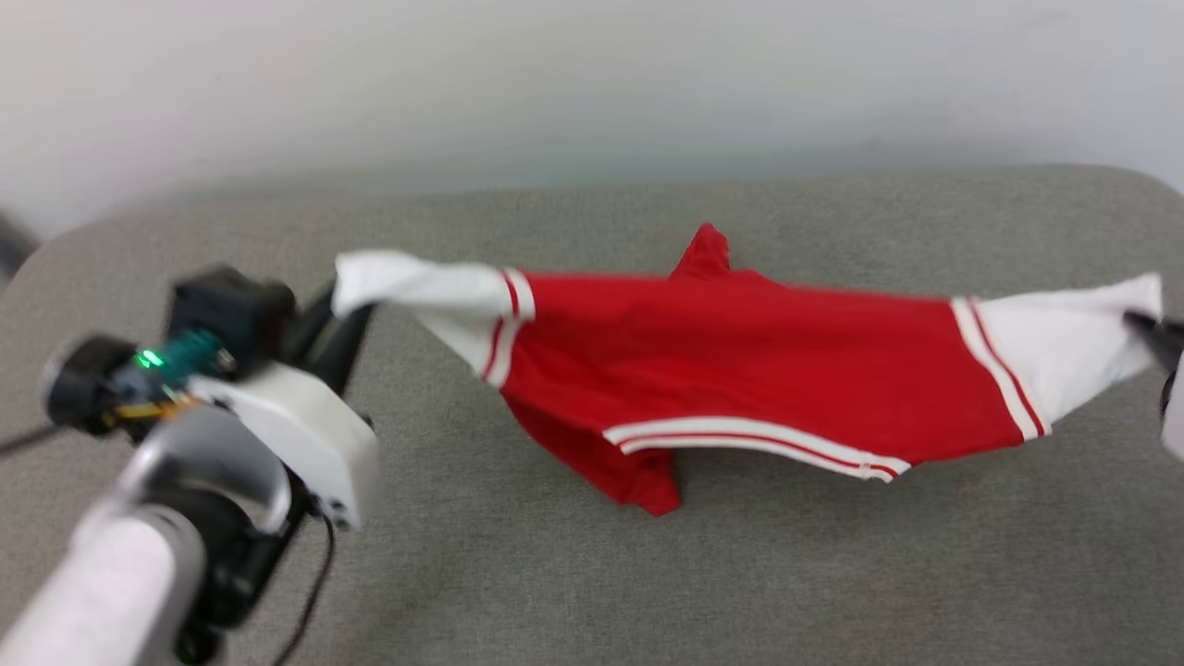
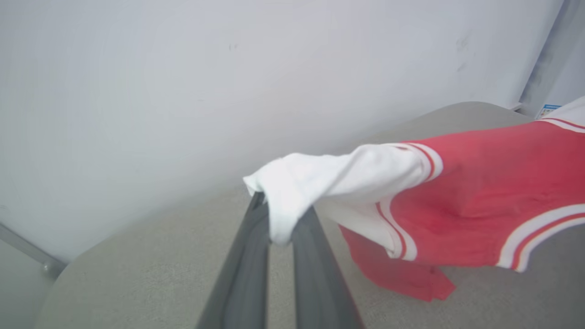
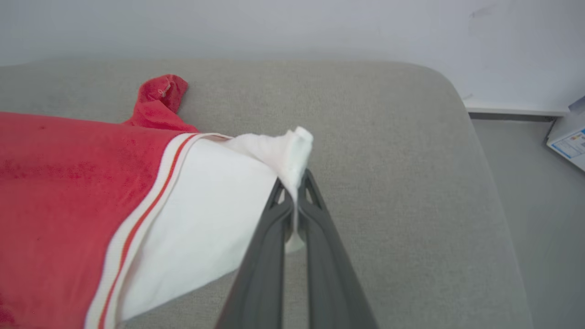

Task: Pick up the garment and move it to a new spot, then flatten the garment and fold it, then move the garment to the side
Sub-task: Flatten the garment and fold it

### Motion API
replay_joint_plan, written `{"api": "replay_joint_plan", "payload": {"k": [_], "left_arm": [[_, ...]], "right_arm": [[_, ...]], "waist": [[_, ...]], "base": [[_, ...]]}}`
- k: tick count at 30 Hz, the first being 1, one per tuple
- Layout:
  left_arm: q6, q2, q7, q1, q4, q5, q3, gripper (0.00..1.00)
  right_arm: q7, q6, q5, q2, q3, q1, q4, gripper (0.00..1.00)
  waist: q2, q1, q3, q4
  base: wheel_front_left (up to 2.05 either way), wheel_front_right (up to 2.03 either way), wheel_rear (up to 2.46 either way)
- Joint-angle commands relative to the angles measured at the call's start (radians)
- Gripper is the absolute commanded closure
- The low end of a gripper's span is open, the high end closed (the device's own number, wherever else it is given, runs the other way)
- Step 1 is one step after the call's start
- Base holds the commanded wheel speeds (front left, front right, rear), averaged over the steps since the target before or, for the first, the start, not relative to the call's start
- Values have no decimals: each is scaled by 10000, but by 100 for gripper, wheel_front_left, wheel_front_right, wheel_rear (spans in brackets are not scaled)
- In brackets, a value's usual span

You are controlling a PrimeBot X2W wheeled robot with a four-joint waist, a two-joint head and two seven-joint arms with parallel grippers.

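Note:
The garment, a red jersey T-shirt with white sleeves and red-and-white striped trim, hangs stretched sideways above the grey surface. My left gripper is shut on the tip of one white sleeve; its fingers pinch the cloth. At the right edge of the head view my right gripper is shut on the other white sleeve, its fingers closed on the cloth. The red body sags between them, its lower part drooping to the surface. No letters or number show.
The grey padded surface has rounded corners and stands against a pale wall. Beyond its right edge lies grey floor with a white box or paper. A dark cable hangs under my left arm.

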Motion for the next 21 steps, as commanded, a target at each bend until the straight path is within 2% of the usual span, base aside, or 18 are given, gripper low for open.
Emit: {"api": "replay_joint_plan", "payload": {"k": [1, 4, 8, 15, 21], "left_arm": [[17, 32, 38, -157, -54, -46, 69, 100], [-16, 141, 43, -1121, -149, -158, 548, 100], [-142, -28, 17, -2698, 385, -369, 919, 100], [-313, -539, -399, -5971, 2837, -78, 1029, 100], [-413, -940, -1278, -8529, 5273, 261, 1070, 100]], "right_arm": [[22, -7, -36, -108, -18, -225, -138, 100], [278, -7, -75, -356, 58, -836, -1095, 100], [428, -7, -31, -592, 178, -2182, -1355, 100], [-236, -7, -107, -811, 817, -5072, -189, 100], [-1546, -8, -188, -681, 1540, -7506, 1480, 100]], "waist": [[0, -1, -166, -122], [0, -1, -263, -192], [0, -1, -126, -257], [0, -1, 795, -336], [0, -1, 2155, -523]], "base": [[0, 0, 0], [0, 0, 0], [0, 0, 0], [0, 0, 0], [0, 0, 0]]}}
